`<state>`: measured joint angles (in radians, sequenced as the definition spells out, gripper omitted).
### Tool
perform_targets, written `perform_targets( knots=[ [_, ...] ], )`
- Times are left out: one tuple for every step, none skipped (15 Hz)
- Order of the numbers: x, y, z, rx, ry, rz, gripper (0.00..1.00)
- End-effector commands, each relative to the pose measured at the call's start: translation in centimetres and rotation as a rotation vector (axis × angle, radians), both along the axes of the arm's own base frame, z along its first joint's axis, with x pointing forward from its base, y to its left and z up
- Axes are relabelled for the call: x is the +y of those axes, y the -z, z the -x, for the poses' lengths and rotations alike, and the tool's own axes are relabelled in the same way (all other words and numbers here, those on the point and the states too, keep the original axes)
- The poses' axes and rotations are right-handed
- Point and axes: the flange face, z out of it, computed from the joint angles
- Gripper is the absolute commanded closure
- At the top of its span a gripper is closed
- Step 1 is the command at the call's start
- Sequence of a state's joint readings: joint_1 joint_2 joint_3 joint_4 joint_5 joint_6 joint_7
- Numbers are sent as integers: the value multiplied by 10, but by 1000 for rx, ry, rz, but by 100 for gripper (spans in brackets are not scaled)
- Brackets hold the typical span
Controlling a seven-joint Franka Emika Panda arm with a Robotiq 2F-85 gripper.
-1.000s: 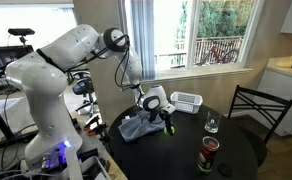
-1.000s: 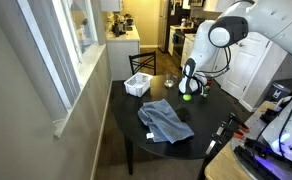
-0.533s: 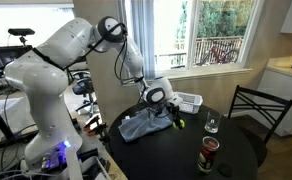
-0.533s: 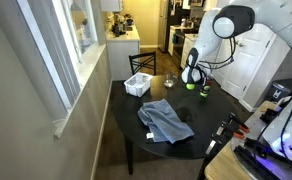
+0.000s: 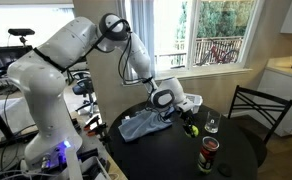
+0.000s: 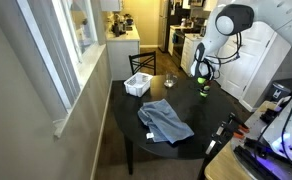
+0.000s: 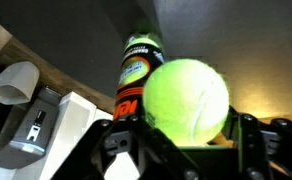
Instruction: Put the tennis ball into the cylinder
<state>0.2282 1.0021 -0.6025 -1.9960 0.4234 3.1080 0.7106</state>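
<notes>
One end effector (image 7: 184,138) is closed around the ball (image 7: 186,98), holding it in the air above the dark round desk (image 5: 166,150). The cylinder (image 5: 208,152) stands upright near the desk edge, apart from the ball; in the wrist view it shows just behind the ball. A glass (image 5: 212,124), a white basket (image 5: 189,100) and a grey cloth (image 5: 144,126) sit on the desk too.

Daylight from the window (image 5: 211,40) lights both exterior views, small and soft, while the wrist view is fairly bright with the ball (image 7: 186,98) clear.
</notes>
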Motion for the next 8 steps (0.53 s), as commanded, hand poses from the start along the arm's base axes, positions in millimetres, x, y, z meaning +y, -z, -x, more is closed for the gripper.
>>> perform_targets(
  knots=[
    [-46,-27,24,-68,112,15,58],
    [-57,-33,27,-85,129,23,58],
    [-63,-40,28,-99,136,20,58],
    [-65,-47,28,-115,132,21,58],
    [-64,-52,27,-132,125,23,58],
    [-62,-57,25,-145,114,23,58],
    [-58,-60,23,-156,108,23,58],
    [-55,-62,20,-164,100,20,58]
  ],
)
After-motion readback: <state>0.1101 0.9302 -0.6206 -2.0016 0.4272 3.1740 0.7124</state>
